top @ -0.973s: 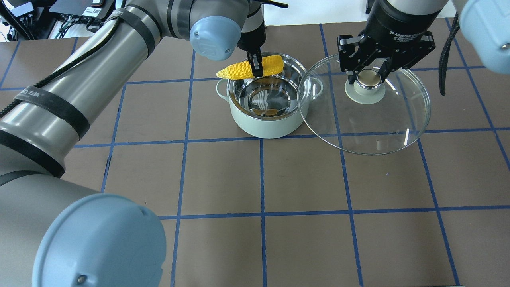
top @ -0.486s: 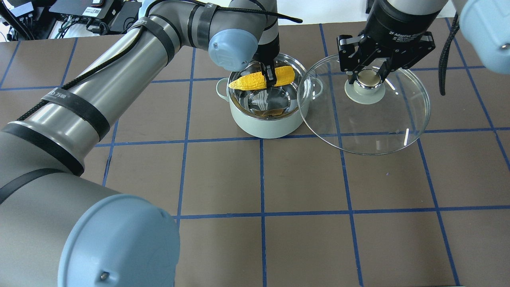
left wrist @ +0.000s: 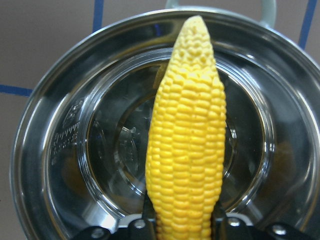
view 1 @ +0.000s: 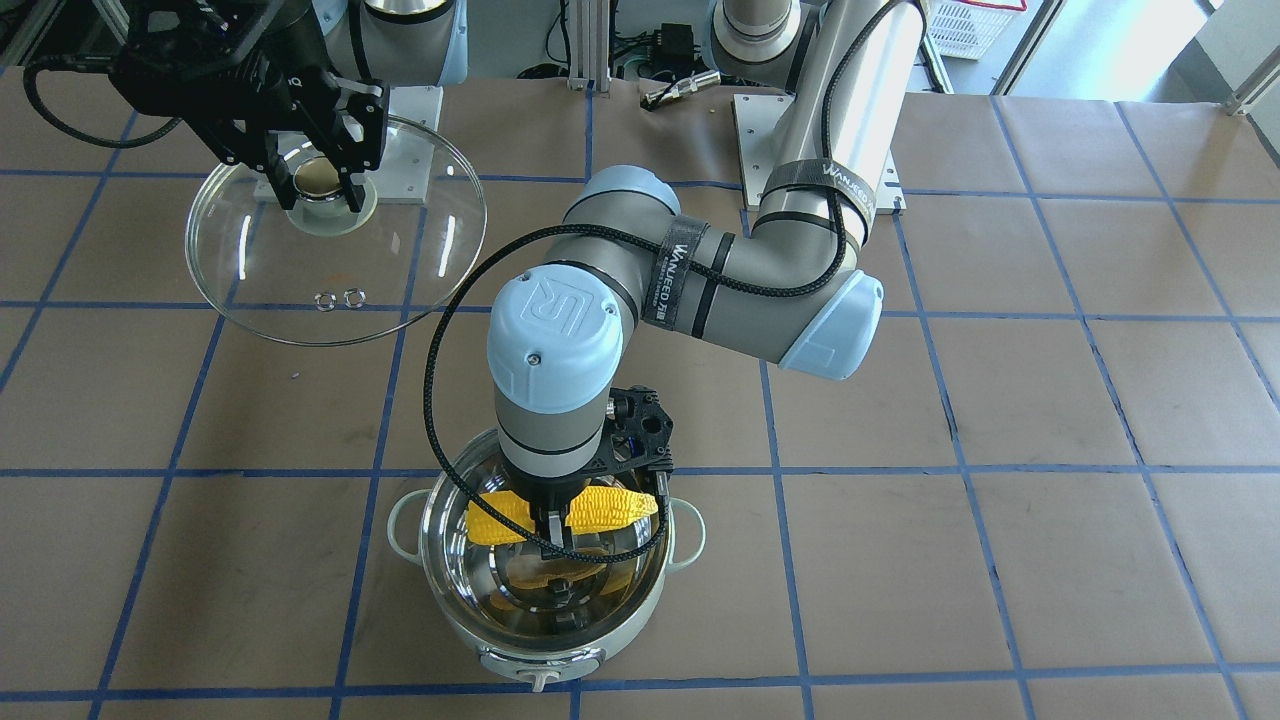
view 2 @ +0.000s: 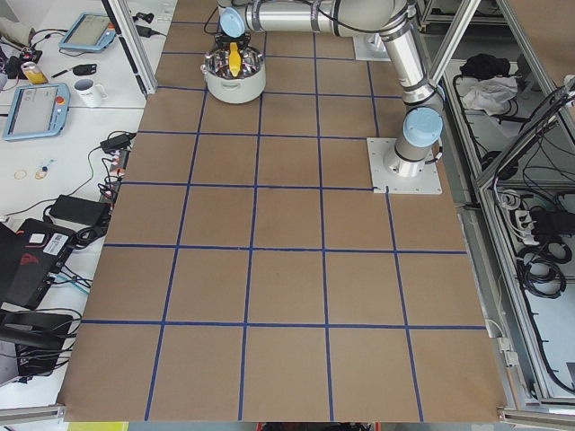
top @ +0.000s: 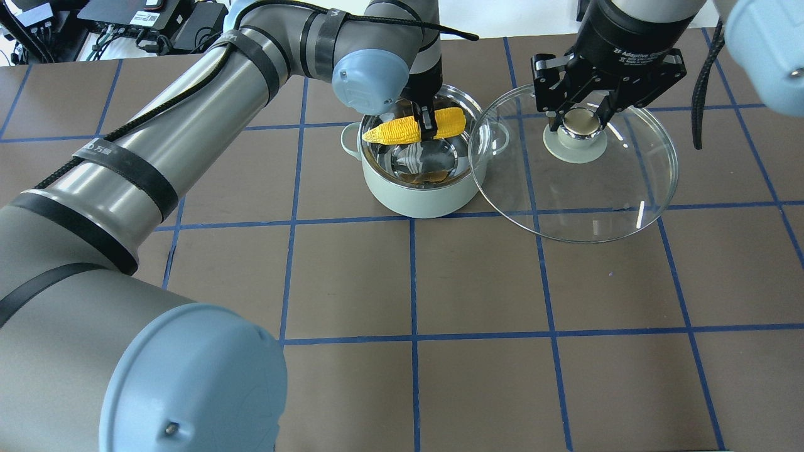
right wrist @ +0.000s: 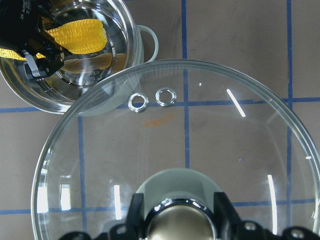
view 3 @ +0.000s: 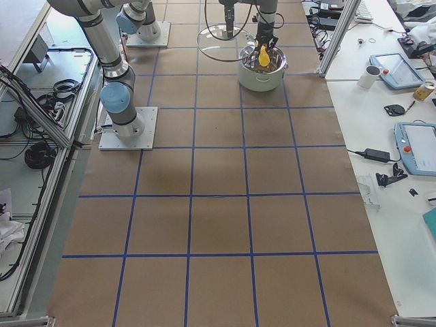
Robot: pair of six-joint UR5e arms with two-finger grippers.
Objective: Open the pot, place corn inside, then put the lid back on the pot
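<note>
left gripper (top: 427, 124): jaws closed on the corn (top: 411, 128), pinching it mid-cob, a bit toward the blunt end.
corn position: over the open pot (top: 419, 199), above the far half of the mouth, roughly at rim height. Can't tell the exact depth.
corn axis: level, lying across the mouth. The tapered tip points at the loop handle (top: 347, 139) on the robot's left; the blunt end points toward the lid (top: 597, 207). In the left wrist view the tip sits close to the rim.
right gripper (top: 581, 120): clamped on the lid's ball knob (right wrist: 181, 224), with the lid held to the robot's right of the pot. Its near edge overlaps the pot's other handle in the overhead view.
step (my read): releasing the corn.
next move: open the jaws here.
risk: the cob nearly spans the mouth, so the tip could hang on the rim.
lid: the right arm already has it, but the left arm must clear the pot first.
</note>
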